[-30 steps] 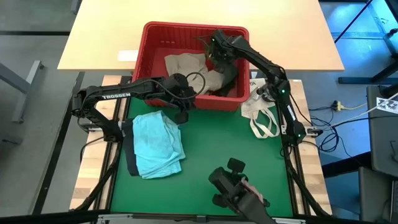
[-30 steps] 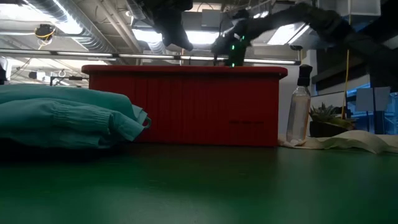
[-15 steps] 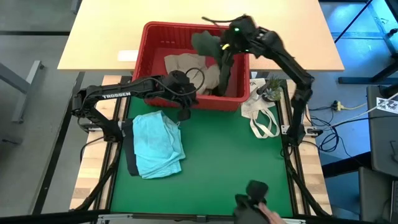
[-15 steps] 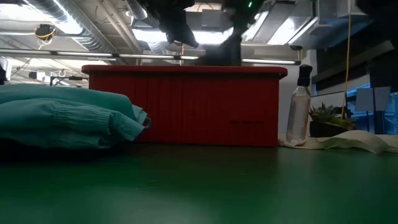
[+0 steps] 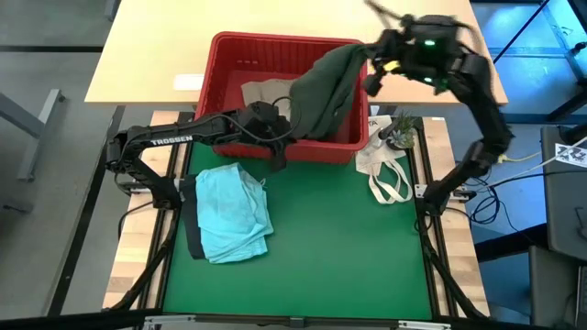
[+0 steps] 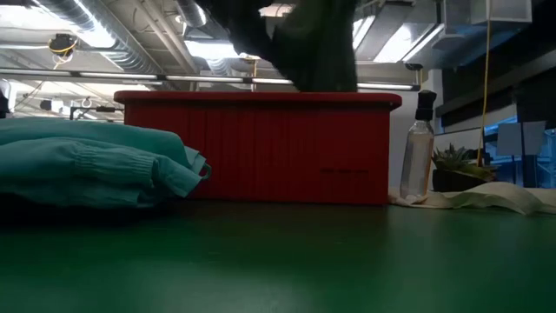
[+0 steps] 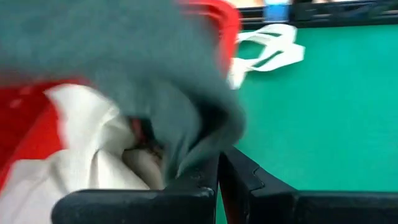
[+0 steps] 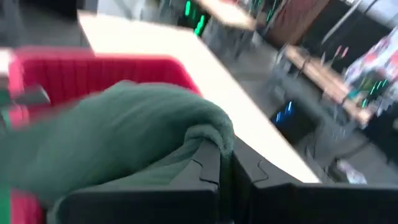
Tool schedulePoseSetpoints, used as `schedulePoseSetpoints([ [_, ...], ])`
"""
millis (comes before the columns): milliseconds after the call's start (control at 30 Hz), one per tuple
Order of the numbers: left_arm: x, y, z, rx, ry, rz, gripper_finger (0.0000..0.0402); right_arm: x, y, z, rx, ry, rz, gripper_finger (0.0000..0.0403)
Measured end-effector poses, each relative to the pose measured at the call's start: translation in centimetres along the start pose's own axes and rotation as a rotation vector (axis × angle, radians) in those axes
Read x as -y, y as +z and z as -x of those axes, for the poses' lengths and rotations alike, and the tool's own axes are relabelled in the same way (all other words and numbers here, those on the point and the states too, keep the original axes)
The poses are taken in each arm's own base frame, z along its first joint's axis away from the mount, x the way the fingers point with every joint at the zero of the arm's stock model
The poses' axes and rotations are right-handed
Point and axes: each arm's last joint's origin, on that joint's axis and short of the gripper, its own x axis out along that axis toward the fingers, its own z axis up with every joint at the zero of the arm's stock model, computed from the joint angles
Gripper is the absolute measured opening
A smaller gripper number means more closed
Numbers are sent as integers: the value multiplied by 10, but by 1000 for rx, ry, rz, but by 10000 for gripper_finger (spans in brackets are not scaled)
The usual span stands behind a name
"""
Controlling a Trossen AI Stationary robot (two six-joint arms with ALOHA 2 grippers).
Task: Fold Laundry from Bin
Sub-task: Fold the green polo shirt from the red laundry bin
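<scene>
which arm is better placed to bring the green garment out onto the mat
The right. Its gripper is shut on the dark olive garment, lifted above the red bin. The left gripper is shut, above the rim at the bin's near wall.

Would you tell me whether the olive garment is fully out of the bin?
Not fully: the right pincer holds the olive garment up, its lower end inside the bin.

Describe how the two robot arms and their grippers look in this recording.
Both arms are dark, jointed tubes. The left arm carries white TROSSEN lettering and a looped black cable near its wrist. The right arm shows green indicator lights near its wrist. Each gripper has two black, angular fingers.
</scene>
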Motion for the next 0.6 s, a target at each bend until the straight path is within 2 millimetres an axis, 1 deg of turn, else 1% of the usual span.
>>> schedulePoseSetpoints([
  [167,-2,3,0,24,52,2,23,14,19,43,237,-76,-48,5],
  [433,-3,6,0,52,58,5,94,32,40,96,623,-66,-99,6],
  [533,-3,6,0,52,58,5,117,35,42,114,716,-27,-140,6],
  [600,-3,6,0,55,59,5,128,35,42,124,773,56,-154,6],
])
